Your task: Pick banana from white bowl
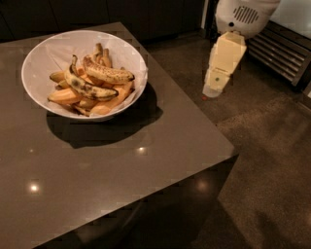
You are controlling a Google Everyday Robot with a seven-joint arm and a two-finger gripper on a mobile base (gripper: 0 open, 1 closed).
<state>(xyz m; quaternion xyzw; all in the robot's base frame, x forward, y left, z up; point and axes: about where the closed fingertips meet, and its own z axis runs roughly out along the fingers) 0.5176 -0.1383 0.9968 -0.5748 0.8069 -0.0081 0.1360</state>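
The white bowl (43,58) stands on the far left part of the dark table (146,175). In it, the speckled yellow banana (109,74) lies on top of the pile, toward the bowl's right side. A banana with black blotches and an upturned stem (86,88) lies just in front of it. More bananas, some orange-looking, fill the rest of the bowl. My gripper (216,81), cream-coloured, hangs from the white arm (243,14) at the upper right. It is off the table's right edge, above the floor and well apart from the bowl.
The table's right edge (194,92) runs between the bowl and the gripper, with dark floor (262,146) beyond it. A slatted grille (286,48) is at the far right, and dark cabinets (121,12) stand behind the table.
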